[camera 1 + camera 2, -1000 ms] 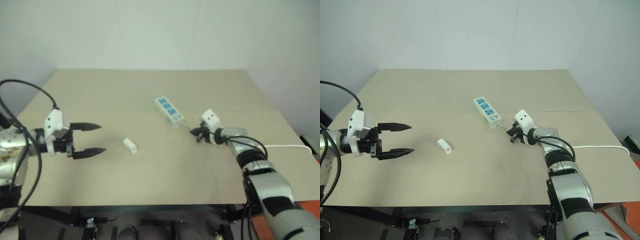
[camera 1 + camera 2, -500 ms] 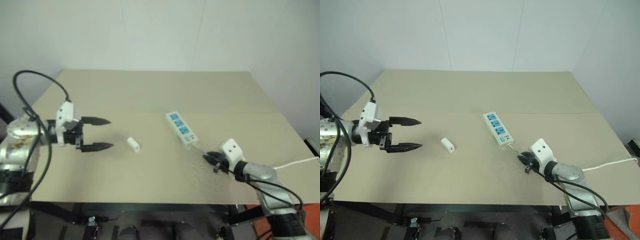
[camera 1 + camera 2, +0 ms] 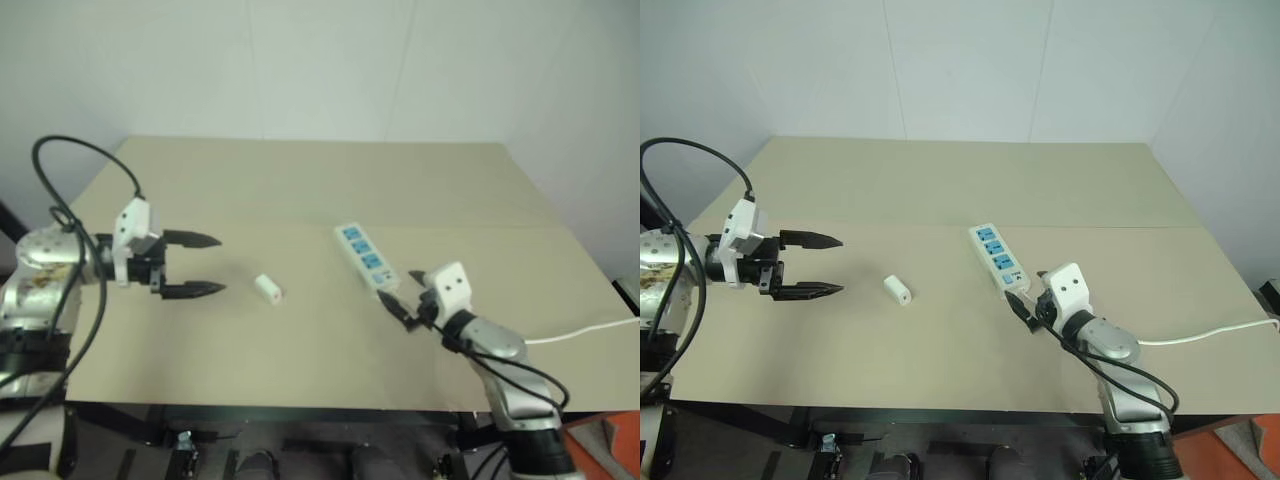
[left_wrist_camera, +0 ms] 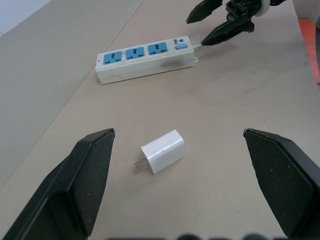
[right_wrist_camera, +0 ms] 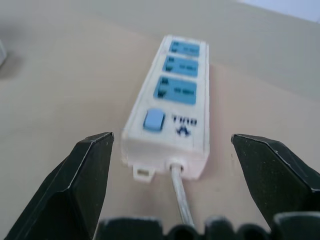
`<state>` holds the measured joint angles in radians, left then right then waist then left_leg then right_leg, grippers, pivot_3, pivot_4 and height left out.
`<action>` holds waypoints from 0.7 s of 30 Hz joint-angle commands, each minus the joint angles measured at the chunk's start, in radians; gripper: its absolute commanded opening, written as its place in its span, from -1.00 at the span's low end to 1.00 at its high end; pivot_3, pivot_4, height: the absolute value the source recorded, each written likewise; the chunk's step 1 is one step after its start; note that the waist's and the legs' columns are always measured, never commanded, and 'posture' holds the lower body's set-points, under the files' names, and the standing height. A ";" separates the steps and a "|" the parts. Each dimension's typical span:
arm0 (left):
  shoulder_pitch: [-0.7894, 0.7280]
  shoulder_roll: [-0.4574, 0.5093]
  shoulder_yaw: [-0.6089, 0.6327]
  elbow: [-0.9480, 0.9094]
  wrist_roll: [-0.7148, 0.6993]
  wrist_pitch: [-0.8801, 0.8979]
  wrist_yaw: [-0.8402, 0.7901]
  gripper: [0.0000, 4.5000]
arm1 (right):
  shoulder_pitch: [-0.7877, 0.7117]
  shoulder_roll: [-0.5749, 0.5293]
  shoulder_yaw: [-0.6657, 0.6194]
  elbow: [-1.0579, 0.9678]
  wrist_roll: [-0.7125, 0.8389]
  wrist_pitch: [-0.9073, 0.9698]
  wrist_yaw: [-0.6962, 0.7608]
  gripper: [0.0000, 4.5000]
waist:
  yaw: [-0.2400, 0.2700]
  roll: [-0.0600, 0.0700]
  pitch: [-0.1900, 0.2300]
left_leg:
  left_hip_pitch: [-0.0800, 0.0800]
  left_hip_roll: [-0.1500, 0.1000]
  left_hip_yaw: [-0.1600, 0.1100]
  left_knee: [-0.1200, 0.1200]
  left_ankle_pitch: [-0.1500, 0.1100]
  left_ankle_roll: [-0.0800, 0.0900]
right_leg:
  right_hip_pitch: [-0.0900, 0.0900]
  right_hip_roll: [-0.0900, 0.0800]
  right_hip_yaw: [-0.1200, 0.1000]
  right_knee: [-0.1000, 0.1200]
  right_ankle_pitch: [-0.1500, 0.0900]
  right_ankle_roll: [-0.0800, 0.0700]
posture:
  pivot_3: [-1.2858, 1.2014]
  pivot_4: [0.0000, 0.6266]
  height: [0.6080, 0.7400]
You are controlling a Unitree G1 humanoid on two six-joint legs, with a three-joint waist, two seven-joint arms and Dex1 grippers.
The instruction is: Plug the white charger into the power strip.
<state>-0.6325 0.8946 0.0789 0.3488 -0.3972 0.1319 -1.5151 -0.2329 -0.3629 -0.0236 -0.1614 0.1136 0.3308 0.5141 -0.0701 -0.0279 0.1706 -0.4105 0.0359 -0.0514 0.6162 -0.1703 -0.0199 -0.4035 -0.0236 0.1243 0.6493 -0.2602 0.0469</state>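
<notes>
Lying loose on the surface point(image 3: 940, 180), white charger point(image 3: 898, 290) at nine o'clock of power strip point(image 3: 997, 261), left tool point(image 3: 828, 265) and right tool point(image 3: 1030, 296) both spread wide, empty.

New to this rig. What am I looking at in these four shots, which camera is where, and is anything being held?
It is a humanoid robot with two arms, each ending in a gripper of two black fingers. The two wide shots come from a stereo camera on its head, looking down over a tan table. The two close shots come from cameras on the wrists, each looking out between that gripper's own fingers.

On the table lie the white charger, a small plug block on its side, and the power strip, a white bar with three blue sockets and a blue switch, its cord running off to the robot's right.

The left gripper is open, facing the charger. The right gripper is open at the strip's cord end. Nothing is held, and the charger is not plugged in yet.
</notes>
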 commanded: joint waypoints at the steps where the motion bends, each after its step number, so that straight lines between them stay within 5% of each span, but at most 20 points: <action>1: -0.019 0.010 0.019 -0.013 -0.004 -0.015 -0.001 1.00 | -0.051 0.028 0.016 0.041 -0.041 -0.038 -0.068 0.98 | 0.000 0.000 0.000 | 0.000 0.000 0.000 0.000 0.000 0.000 | 0.000 0.000 0.000 0.000 0.000 0.000 | 0.03 -0.52 1.00; 21: 0.029 0.013 0.055 -0.047 -0.014 -0.027 0.021 1.00 | -0.123 0.132 0.011 0.311 -0.019 -0.164 -0.113 0.98 | 0.000 0.000 0.000 | 0.000 0.000 0.000 0.000 0.000 0.000 | 0.000 0.000 0.000 0.000 0.001 -0.002 | 0.03 -0.52 1.00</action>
<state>-0.5957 0.8983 0.0990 0.3264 -0.3946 0.1274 -1.4997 -0.3418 -0.2375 0.0147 0.1481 0.0662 0.2101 0.4081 -0.0706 -0.0282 0.1704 -0.4103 0.0360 -0.0517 0.6161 -0.1703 -0.0198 -0.4037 -0.0236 0.1239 0.6496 -0.2590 0.0449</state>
